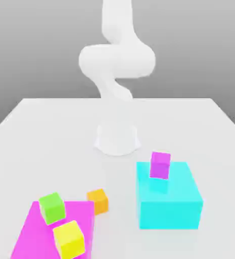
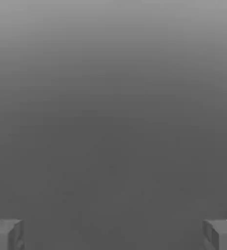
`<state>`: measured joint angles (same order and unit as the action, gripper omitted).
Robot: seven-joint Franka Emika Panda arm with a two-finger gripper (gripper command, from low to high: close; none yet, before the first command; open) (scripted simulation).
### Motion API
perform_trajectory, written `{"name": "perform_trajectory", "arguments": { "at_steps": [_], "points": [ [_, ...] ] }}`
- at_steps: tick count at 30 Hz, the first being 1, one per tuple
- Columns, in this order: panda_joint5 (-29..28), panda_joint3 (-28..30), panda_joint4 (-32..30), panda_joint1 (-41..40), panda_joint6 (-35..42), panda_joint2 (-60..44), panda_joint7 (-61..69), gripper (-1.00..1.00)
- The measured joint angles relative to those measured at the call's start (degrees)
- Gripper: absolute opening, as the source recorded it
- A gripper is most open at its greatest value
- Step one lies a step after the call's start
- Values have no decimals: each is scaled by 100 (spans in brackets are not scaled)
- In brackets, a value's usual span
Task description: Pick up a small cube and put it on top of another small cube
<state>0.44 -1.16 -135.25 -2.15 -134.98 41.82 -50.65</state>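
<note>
My arm [image 1: 116,66] rises white and smooth from its round base [image 1: 117,139] at the middle of the pale, matte table [image 1: 48,131]; my claw [image 2: 113,234] stands wide, its two grey fingertips [image 2: 5,234] far apart with nothing between them, looking out on plain grey.

No cube is in my grasp yet, so I judge the step in hand to be choosing one and coming down on it. The orange cube [image 1: 98,201] looks the easiest pick; it sits alone on the table, just beside the big magenta block [image 1: 36,232], so I should come straight down with my fingers turned to clear that block's wall, and close on two flat opposite faces, square and centred, lest it twist.

The big magenta block is a broad, flat-topped slab with hard edges; the cyan block [image 1: 170,200] is a boxy, glossy-looking solid on the exterior view's right. On the magenta block rest a yellow cube [image 1: 68,239] and a green cube [image 1: 51,207], near each other but apart; on the cyan block stands a small magenta cube [image 1: 160,164], upright, a fair landing spot with a level top; all are sharp-cornered and uniform in colour.
</note>
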Motion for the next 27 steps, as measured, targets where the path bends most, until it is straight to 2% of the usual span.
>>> {"name": "perform_trajectory", "arguments": {
  "at_steps": [13,18,21,26,27],
  "points": [
    [110,-681,-2086,-1188,-1983,-2576,-3142,0],
    [54,-765,-2997,-1532,-2901,-3803,-4631,0],
    [-235,-631,-3082,-1544,-3411,-4451,-5111,0],
    [-654,-42,-2913,-1043,-4251,-5491,-5457,0],
    [-703,33,-2882,-981,-4388,-5660,-5491,-100]
  ]
}}
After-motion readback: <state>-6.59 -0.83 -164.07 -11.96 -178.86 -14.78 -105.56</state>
